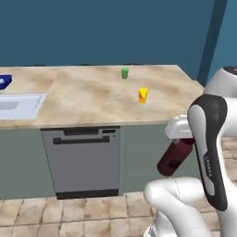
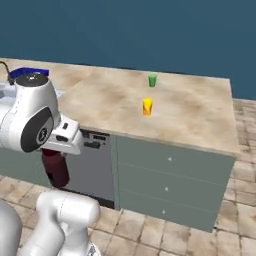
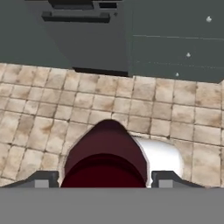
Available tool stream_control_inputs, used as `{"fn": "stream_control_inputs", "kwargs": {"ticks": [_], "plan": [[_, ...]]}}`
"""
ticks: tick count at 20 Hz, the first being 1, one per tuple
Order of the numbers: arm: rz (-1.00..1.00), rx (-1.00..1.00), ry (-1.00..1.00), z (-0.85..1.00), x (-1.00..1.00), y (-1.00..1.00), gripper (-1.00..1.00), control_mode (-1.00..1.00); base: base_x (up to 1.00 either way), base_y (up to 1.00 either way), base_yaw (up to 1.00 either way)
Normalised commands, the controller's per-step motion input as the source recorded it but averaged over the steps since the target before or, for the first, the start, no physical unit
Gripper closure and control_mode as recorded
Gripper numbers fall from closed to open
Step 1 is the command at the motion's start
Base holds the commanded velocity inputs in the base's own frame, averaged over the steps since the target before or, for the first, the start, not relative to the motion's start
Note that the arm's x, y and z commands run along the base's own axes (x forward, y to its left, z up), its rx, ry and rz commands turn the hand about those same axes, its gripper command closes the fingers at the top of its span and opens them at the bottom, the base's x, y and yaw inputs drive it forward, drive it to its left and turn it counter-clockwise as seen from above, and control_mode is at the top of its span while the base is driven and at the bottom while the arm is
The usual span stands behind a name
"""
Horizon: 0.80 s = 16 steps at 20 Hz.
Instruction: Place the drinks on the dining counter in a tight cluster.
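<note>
A dark maroon bottle (image 1: 174, 159) hangs tilted below my hand, in front of the cabinet fronts and below the level of the worktop. My gripper (image 3: 105, 180) is shut on this bottle (image 3: 107, 153), which sits between both fingers (image 3: 41, 179) over the tiled floor. In the right base view the same bottle (image 2: 55, 169) hangs under the white hand. The dining counter (image 1: 88, 95) with its beige marble top stands ahead against the dark blue wall, and its top (image 2: 195, 117) is above the bottle.
A small green cup (image 1: 124, 73) and a yellow-orange cup (image 1: 143, 95) stand on the counter top. A sink (image 1: 16, 106) is set into its left part, with a dishwasher front (image 1: 82, 159) below. Grey-green drawers (image 2: 167, 187) face the tiled floor.
</note>
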Motion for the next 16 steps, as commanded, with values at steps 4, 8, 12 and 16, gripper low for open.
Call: {"fn": "stream_control_inputs", "kwargs": {"ticks": [4, 8, 12, 16], "plan": [[0.0, 0.0, 0.0, 0.0, 0.0, 0.0, 1.0, 1.0, 0.7, -1.0, 0.0], [0.0, 0.0, 0.0, 0.0, 0.0, 0.0, 1.0, 1.0, 0.82, -0.99, -0.1], [0.0, 0.0, 0.0, 0.0, 0.0, 0.0, 1.0, 1.0, 0.56, -0.83, -0.27], [0.0, 0.0, 0.0, 0.0, 0.0, 0.0, 1.0, 1.0, 0.13, -0.03, -0.43]]}}
